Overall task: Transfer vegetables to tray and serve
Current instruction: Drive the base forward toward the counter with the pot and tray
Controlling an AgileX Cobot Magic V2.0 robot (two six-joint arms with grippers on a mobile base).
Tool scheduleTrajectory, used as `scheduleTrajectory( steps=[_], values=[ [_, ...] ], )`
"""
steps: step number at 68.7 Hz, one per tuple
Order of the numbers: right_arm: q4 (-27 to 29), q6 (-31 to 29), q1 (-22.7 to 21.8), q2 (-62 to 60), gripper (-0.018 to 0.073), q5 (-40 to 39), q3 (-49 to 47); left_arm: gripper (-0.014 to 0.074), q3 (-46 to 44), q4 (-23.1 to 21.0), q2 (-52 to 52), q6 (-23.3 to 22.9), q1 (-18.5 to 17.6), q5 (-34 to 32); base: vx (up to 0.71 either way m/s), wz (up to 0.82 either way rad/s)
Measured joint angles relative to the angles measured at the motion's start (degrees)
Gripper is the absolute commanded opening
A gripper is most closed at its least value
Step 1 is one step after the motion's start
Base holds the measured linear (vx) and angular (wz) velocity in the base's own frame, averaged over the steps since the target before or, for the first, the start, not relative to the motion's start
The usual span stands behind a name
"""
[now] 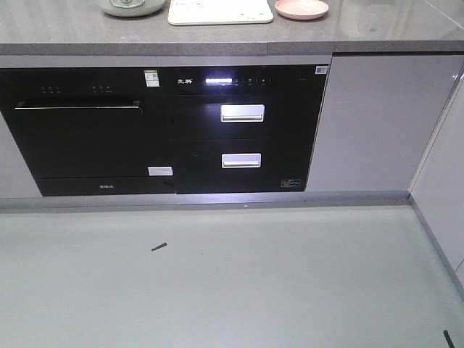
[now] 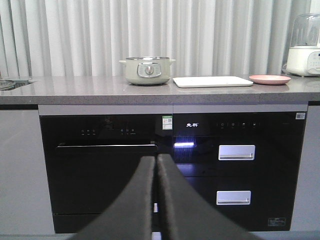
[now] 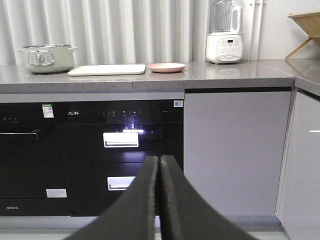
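From the front-facing view, a grey stone surface (image 1: pixel 72 32) runs along the top, and on it lies one cream-white tray (image 1: pixel 221 14), flat and near the front edge. Just to its right is one round pink plate (image 1: pixel 301 8), and to its left the base of one pale green pot (image 1: pixel 132 6); the three stand in a row, not touching. Below are two black appliances side by side: a dishwasher (image 1: pixel 80 138) on the left and a cabinet (image 1: pixel 239 181) with two silver drawer handles, one above the other, and a lit panel. Two small dark scraps lie on the grey floor (image 1: pixel 232 290), well apart. In the left wrist view the left gripper (image 2: pixel 156 161) hangs low in front of the appliances, its two jaws pressed together with nothing between them. The pot, tray and plate line up on the surface above, the pot's inside hidden by its wall, and one white blender (image 2: pixel 304 45) stands at the far right before a pale curtain (image 2: pixel 100 35). In the right wrist view the right gripper (image 3: pixel 159 160) is likewise closed on nothing, low before the drawers. The same row shows at upper left, and one wooden rack (image 3: pixel 306 25) pokes in at the top right corner.
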Motion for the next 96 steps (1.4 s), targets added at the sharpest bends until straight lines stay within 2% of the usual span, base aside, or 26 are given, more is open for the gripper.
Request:
scheduleTrajectory(
  steps=[96],
  values=[
    [0.0, 0.0, 0.0, 0.0, -0.0004, 0.0, 0.0, -0.0006, 0.0, 0.0, 0.0, 0.0, 0.0, 0.0, 0.09, -0.01]
  ],
)
